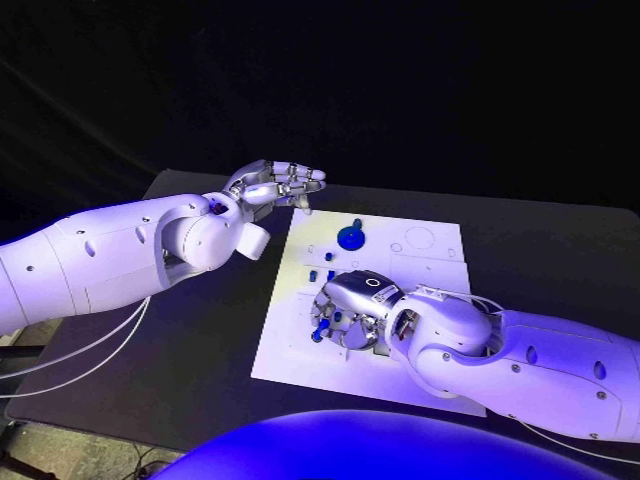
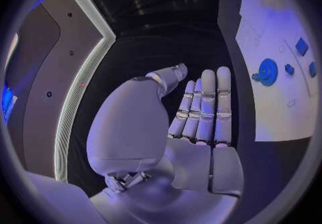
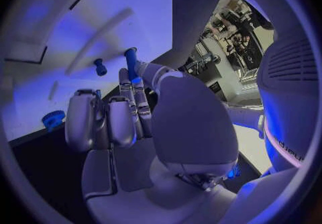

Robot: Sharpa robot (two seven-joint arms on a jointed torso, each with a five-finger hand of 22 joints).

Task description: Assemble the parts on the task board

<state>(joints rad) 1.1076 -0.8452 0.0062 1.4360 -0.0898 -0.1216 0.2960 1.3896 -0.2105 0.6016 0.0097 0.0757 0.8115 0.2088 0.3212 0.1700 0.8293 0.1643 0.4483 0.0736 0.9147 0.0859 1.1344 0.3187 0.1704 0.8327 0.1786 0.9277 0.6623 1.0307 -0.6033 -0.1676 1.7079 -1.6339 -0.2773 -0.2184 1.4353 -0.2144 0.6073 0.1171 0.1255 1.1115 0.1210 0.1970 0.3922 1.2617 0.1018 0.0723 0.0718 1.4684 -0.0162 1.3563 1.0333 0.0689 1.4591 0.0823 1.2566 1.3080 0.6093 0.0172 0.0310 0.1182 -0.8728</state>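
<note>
Blue peg (image 3: 131, 63) pinched upright in right hand (image 1: 352, 305), over near-left part of task board (image 1: 421, 290). Blue gear (image 1: 350, 237) lies farther along the board. Left hand (image 1: 273, 186) part open, holding nothing, above bench (image 1: 580, 250) by the far-left corner.

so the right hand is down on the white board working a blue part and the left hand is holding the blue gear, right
Not quite: the left hand holds nothing. The left wrist view shows its fingers bare, and the blue gear lies apart on the task board. The rest stands.
</note>
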